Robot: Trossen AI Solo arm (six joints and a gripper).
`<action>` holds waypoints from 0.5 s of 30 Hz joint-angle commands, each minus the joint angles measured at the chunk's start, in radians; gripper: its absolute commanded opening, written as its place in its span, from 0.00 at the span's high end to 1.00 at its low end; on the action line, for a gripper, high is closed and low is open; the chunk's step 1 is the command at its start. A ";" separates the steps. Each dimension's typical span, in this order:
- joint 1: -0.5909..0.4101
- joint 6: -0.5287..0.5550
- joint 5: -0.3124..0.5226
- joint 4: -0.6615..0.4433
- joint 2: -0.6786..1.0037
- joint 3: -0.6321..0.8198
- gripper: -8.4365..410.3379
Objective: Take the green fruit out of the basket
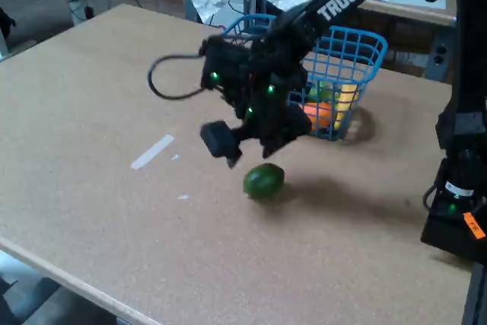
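The dark green, smooth, oval fruit lies on the brown table, out of the blue wire basket by the far edge. The black gripper hangs above it, empty; its opening is unclear. The fruit looks firm, slippery and roly: grab its middle.

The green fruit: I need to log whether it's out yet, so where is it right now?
In the fixed view the green fruit lies on the table, just below the gripper, outside the basket and to its lower left.
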 commanded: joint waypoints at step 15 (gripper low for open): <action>0.001 -0.001 0.343 -0.162 -0.222 0.495 0.20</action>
